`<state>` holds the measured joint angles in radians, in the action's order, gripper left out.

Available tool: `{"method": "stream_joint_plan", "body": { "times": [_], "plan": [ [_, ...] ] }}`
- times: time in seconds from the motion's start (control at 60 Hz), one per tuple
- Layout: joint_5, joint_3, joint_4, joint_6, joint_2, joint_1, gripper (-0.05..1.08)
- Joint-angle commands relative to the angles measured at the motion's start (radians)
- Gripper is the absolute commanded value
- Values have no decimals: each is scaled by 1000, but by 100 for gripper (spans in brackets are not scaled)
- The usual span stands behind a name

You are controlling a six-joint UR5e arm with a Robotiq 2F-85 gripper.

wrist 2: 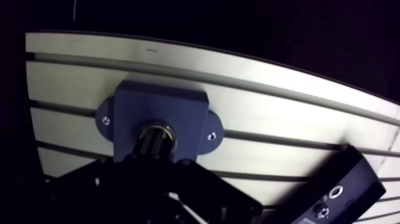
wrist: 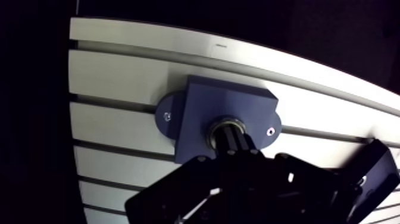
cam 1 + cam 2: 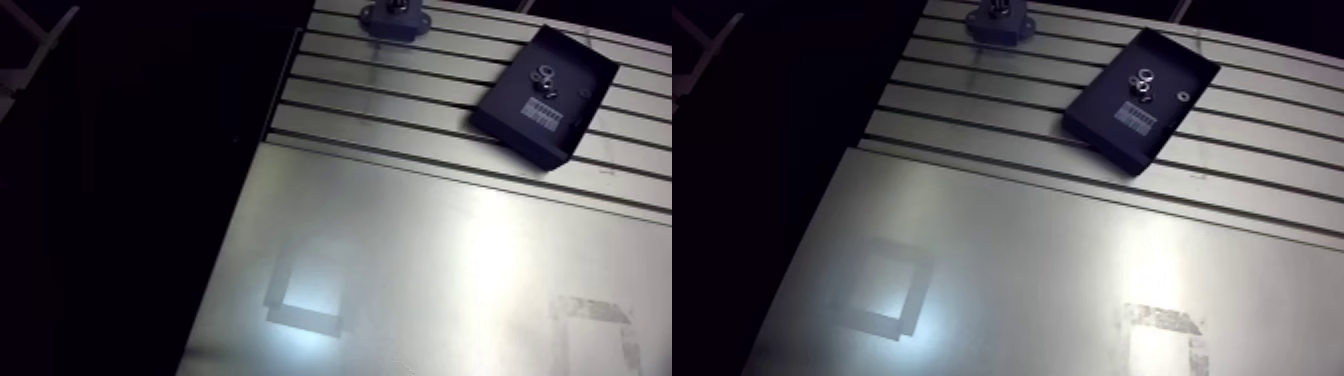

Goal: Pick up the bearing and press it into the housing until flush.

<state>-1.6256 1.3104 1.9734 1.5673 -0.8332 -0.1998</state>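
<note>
The blue-grey housing (image 2: 229, 107) is bolted to the slotted table (image 2: 119, 125) by two flange screws. A metal bearing ring (image 2: 224, 124) sits in its central bore. In the wrist view my gripper (image 2: 233, 142) stands directly over the bore, its dark fingertips closed together and resting on the ring. How deep the ring sits cannot be seen. In the arm view the housing (image 3: 392, 24) lies at the table's far edge, with the gripper mostly cut off above it.
A black tray (image 3: 545, 95) with a few spare rings (image 3: 545, 73) and a white label lies to the right of the housing. A smooth metal sheet (image 3: 450, 260) with taped square outlines (image 3: 305, 295) covers the near table. The left table edge drops into darkness.
</note>
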Motion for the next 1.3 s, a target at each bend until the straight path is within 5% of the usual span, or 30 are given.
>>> {"method": "stream_joint_plan", "body": {
  "times": [0.017,1.3],
  "plan": [
    [0,-1,0,1,0,0,107],
    [0,5,-4,1,6,-1,107]
  ]
}}
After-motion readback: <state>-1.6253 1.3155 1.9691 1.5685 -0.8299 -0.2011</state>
